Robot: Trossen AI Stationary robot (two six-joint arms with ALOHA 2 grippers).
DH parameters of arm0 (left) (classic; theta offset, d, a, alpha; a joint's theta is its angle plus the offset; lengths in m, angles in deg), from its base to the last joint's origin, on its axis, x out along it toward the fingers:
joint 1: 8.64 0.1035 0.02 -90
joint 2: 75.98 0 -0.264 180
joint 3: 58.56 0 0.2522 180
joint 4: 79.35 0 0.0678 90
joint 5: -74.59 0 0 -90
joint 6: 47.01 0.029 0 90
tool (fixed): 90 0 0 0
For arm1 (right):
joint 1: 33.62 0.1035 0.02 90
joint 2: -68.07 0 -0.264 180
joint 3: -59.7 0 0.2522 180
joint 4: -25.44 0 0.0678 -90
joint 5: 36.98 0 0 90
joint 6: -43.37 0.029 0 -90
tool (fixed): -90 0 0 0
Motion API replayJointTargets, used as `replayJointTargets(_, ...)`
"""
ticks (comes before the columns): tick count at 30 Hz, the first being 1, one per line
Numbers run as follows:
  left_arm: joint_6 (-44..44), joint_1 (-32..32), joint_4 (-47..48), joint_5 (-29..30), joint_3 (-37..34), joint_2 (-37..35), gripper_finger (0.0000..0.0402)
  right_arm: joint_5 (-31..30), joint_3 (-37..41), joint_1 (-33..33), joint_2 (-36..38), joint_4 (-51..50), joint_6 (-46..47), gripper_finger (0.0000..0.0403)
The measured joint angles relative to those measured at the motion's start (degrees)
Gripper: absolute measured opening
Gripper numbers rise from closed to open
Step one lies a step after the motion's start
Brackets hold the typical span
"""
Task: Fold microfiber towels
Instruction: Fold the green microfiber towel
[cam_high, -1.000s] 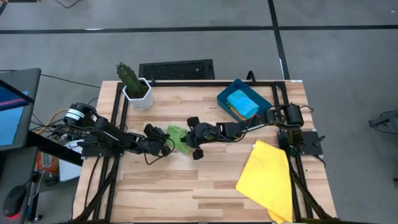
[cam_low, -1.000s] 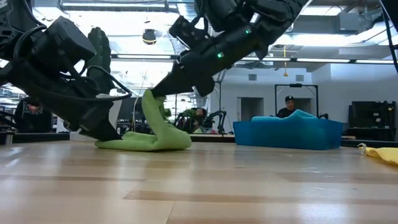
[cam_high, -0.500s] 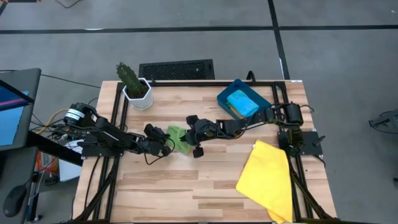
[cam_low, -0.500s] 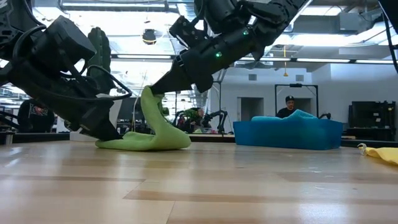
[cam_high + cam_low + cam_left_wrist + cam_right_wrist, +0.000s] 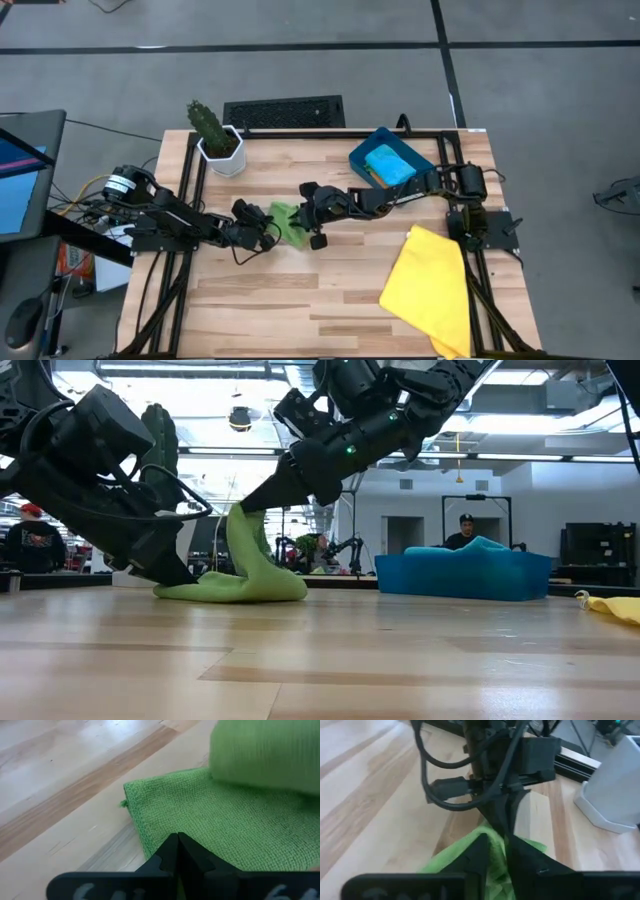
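The right gripper [image 5: 243,508] is pinching a raised flap of the green towel [image 5: 240,575], its fingers parted only narrowly around the cloth. The flap is arching toward the left gripper [image 5: 268,232], which is shut tight, pinning the towel's opposite edge to the table [image 5: 330,290] mid-board. The right arm is standing nearer the flap; the fold is lying across, toward the left arm.

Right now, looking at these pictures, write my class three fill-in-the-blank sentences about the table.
1. Both grippers meet at the ____ towel.
2. The yellow towel lies near the ____ arm's base.
3. The light blue towel sits in the ____.

Missing words: green; right; bin
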Motion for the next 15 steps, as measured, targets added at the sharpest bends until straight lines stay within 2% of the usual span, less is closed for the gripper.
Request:
replayJointTargets(9,0.0,0.0,-0.8,0.0,0.0,0.0,0.0,0.7,0.0,-0.8,0.0,1.7,1.0,0.0172)
replayJointTargets(15,0.8,0.0,-1.4,-0.1,0.0,0.0,0.0,0.6,0.0,-1.6,0.5,0.6,4.8,0.0187)
